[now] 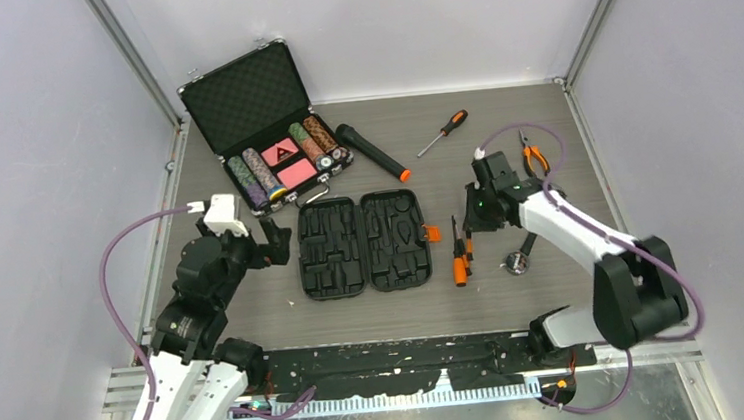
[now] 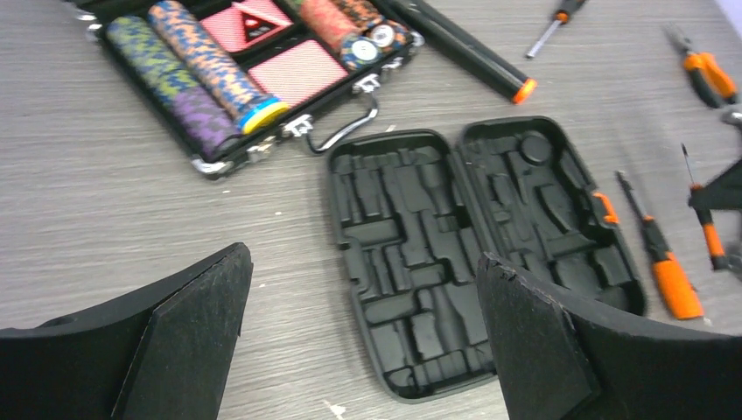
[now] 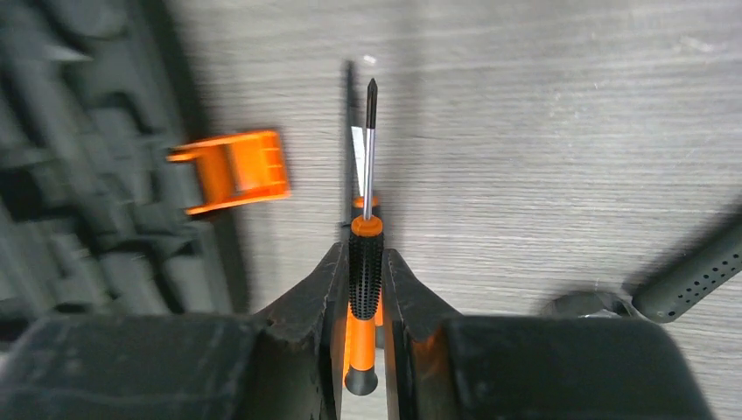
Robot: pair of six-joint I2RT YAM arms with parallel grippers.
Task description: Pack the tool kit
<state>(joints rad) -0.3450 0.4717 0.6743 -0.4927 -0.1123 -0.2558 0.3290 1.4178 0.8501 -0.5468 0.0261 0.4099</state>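
The tool kit case (image 1: 361,243) lies open and flat at mid-table, its moulded slots bare and its orange latch (image 3: 236,171) on the right edge. Just right of the latch, my right gripper (image 3: 363,254) is shut on a small orange-and-black precision screwdriver (image 3: 366,219), whose tip points away from the wrist. Another orange-handled screwdriver (image 1: 459,263) lies on the table beneath it. A larger screwdriver (image 1: 442,132) and pliers (image 1: 534,154) lie farther back. My left gripper (image 2: 363,262) hangs open and holds nothing, left of the case (image 2: 472,245).
A metal-edged poker chip case (image 1: 261,128) stands open at the back left. A black flashlight (image 1: 371,152) with an orange tip lies beside it. A round metal tool with a perforated grey handle (image 3: 691,271) lies just right of my right gripper.
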